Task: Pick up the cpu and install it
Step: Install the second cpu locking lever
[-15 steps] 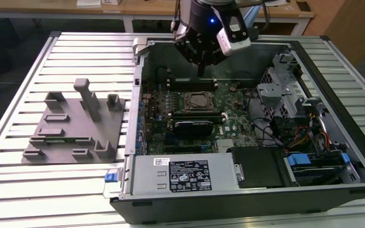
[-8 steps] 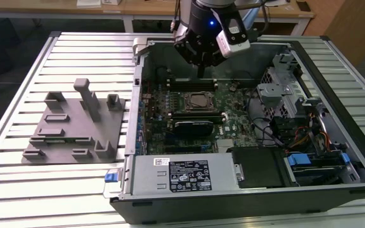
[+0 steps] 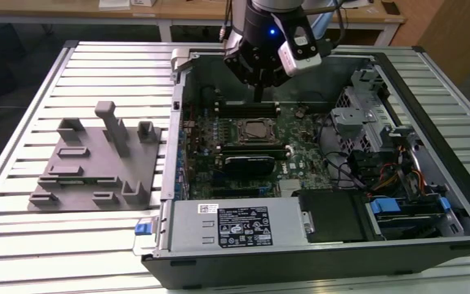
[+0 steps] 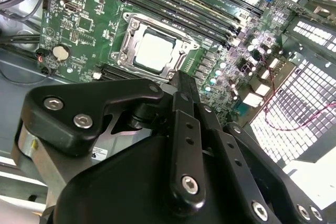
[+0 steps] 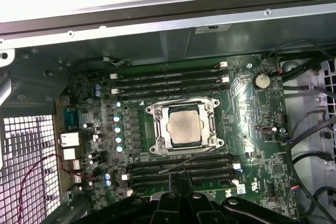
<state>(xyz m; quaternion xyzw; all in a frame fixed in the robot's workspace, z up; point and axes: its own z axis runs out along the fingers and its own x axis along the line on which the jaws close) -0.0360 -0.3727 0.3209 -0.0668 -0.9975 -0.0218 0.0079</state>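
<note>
The cpu (image 5: 185, 125) is sitting flat inside the metal frame of the socket (image 5: 157, 129) on the motherboard (image 5: 252, 129), and we are seeing it there in both wrist views, its silver-grey top (image 4: 154, 52) facing up.

Going from the biggest things down, we are looking at a slatted metal table (image 3: 22, 233) carrying an open computer case (image 3: 431, 79) lying on its side, with a grey fixture plate (image 3: 96, 162) lying beside it toward the exterior view's left. Inside the case, the green motherboard is taking up the middle, a silver power supply box (image 3: 235, 223) is lying along the near edge, and a bundle of cables (image 3: 398, 177) is filling the bay toward the exterior view's right.

The arm is hanging over the far part of the case, and the gripper (image 3: 258, 97) is pointing down above the board, just beyond the socket and not touching the cpu. In the first wrist view we are seeing its two fingers (image 5: 173, 182) pressed together with no gap between them and nothing held. Long black memory slots (image 5: 168, 80) are running on either side of the socket, and a round coin battery (image 5: 261, 81) is sitting near one corner of the board.
</note>
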